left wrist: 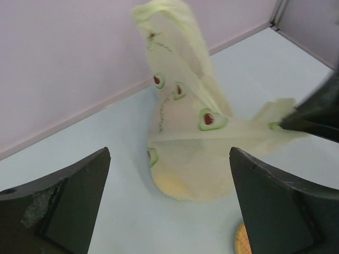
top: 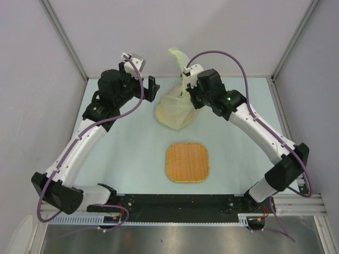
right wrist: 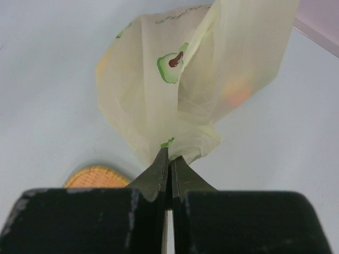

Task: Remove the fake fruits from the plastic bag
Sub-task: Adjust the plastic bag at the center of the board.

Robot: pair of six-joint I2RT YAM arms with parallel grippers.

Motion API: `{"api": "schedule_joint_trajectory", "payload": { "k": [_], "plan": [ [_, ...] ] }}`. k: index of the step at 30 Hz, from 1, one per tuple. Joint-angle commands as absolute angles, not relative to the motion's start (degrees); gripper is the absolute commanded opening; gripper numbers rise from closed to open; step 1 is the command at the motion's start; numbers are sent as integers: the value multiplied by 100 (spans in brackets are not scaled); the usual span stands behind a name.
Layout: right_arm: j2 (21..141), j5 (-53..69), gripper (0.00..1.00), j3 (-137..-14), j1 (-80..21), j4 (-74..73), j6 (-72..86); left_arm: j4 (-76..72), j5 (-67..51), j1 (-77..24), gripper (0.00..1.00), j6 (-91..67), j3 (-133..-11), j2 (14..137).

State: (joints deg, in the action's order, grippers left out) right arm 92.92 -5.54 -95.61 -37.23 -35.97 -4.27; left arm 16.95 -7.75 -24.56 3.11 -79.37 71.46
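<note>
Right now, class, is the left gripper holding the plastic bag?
No: the left gripper stands open, its fingers spread apart short of the plastic bag, which only the right gripper pinches.

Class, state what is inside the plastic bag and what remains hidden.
Through the plastic bag only a blurred orange patch and a yellowish glow show. What they are, and how many, is covered.

walls (top: 212,26): plain pale lilac-grey, three sides | corner posts (top: 63,38): aluminium | tabletop (top: 132,159): pale blue, matte | light: even, soft shadows
</note>
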Motion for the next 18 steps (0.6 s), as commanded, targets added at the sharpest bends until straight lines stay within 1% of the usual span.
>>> {"api": "schedule_joint_trajectory", "payload": {
  "k": [1, 3, 6, 8, 11, 12, 13, 16, 18],
  "plan": [
    [8229, -291, 0, -9027, -3788, -3559, -351, 950, -246, -2426, 100, 781, -8261, 7628],
    [8086, -237, 0, -8729, -3779, -3560, -387, 608, -499, -2426, 100, 974, -8410, 7988],
    [7989, -167, 0, -8596, -3683, -3516, -387, 20, -824, -2426, 100, 1554, -8533, 8487],
    [8007, -79, 0, -8596, -3613, -3516, -334, -174, -1465, -2426, 100, 2177, -8683, 8779],
    [7989, -53, 0, -8604, -3507, -3507, -220, -868, -2056, -2426, 100, 2601, -8842, 9245],
    [7972, 156, 0, -8587, -3446, -3489, -168, -1262, -2170, -2434, 100, 2584, -8972, 9516],
    [7946, 219, 0, -8535, -3411, -3481, -115, -1326, -2345, -2426, 100, 2506, -9113, 9658],
    [7954, 492, 1, -8517, -3349, -3515, 114, -977, -2575, -2434, 100, 2076, -10008, 10350],
    [7989, 536, 1, -8534, -3366, -3568, 149, -1045, -2680, -2426, 100, 1681, -10430, 10625]
  ]
}}
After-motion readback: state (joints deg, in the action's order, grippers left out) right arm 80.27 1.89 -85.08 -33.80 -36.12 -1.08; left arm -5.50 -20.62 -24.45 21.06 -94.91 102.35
